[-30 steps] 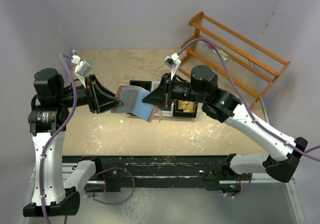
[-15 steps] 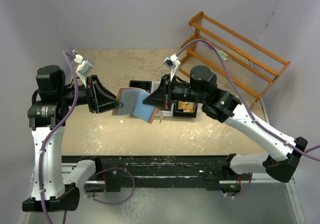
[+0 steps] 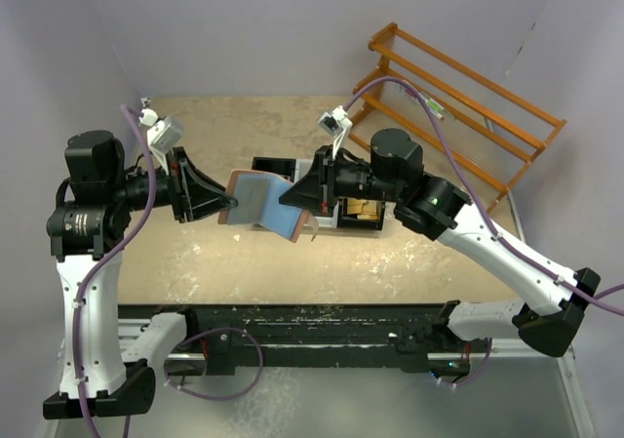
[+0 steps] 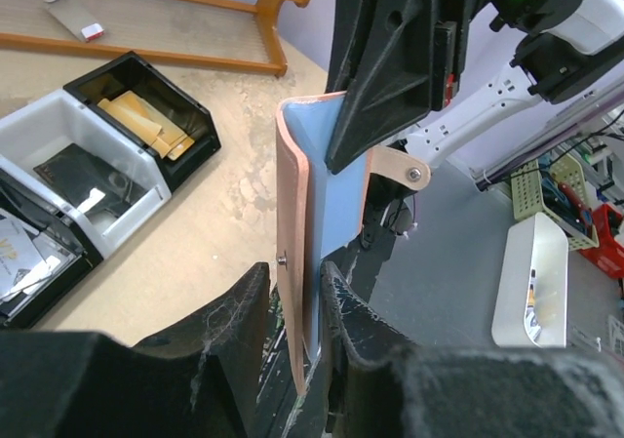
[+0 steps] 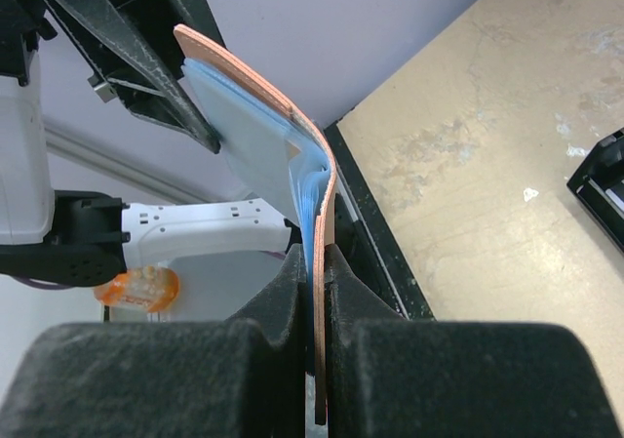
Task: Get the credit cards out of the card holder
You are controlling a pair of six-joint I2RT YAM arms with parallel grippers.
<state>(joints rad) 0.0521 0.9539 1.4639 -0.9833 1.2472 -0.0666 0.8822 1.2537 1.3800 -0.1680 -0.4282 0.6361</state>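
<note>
I'm holding the card holder up off the worktop, spread open just left of the black bin of tan papers, with its light blue lining facing up. My left pincer is part open around the flap farther from that bin. My right pincer is clenched on the nearer flap, a finger pressed to each face. Credit cards: I can't make any out in the pockets.

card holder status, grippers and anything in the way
Left gripper part open around one flap of card holder, right gripper shut on the other. Held open in the air; no card out. White bin beyond, apart.
</note>
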